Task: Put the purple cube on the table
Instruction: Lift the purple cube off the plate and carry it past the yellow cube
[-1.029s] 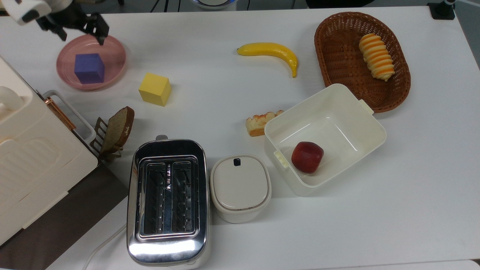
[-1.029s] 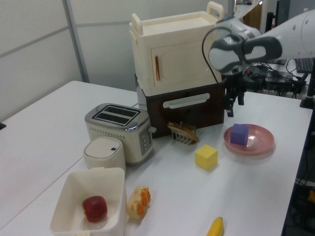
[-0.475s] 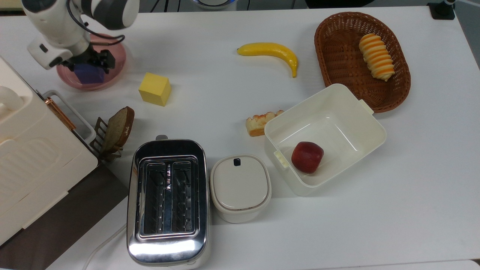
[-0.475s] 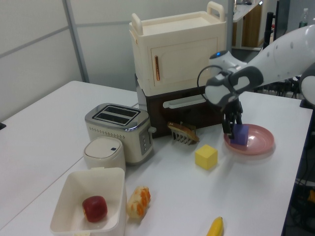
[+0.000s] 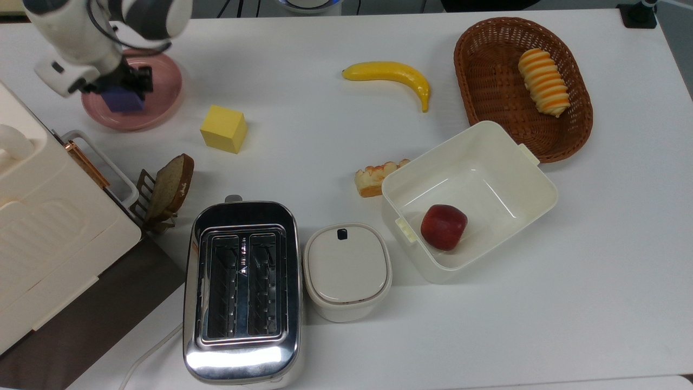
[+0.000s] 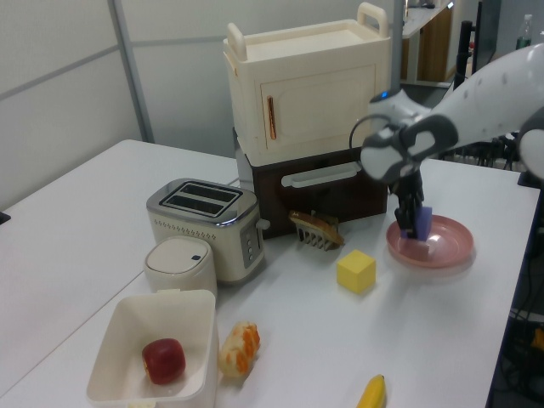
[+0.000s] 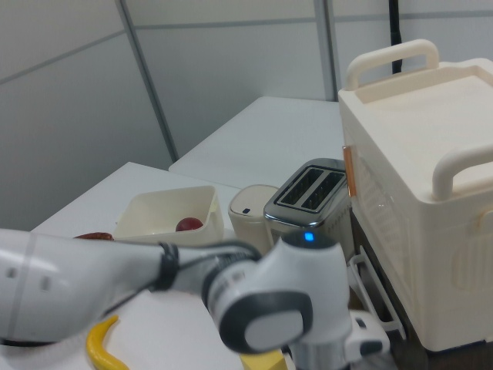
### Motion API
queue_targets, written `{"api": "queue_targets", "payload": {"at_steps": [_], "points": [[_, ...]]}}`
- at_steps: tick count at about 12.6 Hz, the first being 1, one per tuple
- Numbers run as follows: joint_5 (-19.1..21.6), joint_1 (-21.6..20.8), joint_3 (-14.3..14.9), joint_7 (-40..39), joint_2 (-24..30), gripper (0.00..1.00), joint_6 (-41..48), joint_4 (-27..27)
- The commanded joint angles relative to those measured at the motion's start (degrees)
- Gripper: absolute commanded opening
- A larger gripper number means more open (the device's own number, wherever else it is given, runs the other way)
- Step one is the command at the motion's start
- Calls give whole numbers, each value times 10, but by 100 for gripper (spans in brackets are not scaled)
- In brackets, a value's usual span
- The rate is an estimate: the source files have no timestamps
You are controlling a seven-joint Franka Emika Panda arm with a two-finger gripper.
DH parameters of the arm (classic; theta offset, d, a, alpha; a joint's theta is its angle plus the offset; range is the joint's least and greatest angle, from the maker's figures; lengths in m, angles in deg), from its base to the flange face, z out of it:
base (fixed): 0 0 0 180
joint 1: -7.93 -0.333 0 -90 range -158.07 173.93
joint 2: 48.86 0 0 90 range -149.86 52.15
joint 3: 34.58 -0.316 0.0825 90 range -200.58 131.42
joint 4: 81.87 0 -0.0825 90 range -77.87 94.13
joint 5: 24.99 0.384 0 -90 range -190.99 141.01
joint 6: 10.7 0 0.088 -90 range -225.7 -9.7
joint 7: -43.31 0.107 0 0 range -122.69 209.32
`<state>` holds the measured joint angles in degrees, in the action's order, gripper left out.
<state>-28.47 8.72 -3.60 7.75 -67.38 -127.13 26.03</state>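
The purple cube hangs a little above the round pink plate, gripped between the fingers of my gripper, which is shut on it. In the left view the purple cube is just above the pink plate, with my gripper coming down on it from above. The arm's white wrist hides the cube's upper part in the top view. The white table spreads out around the plate. The yellow cube rests on the table to the top view's right of the plate.
A cream cabinet and a bread rack stand on the top view's left below the plate. Toaster, lidded pot, open box with an apple, pastry, banana and wicker basket lie further right.
My gripper came down from behind the plate, shut on the purple cube, and has now raised it slightly off the pink plate.
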Motion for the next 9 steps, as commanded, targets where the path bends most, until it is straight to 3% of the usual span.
{"api": "queue_targets", "payload": {"at_steps": [1,5,9], "points": [[64,-34,-7,1,58,11,102,-39],[87,-129,-28,151,59,17,100,-42],[83,-184,-47,234,51,24,95,-41]]}}
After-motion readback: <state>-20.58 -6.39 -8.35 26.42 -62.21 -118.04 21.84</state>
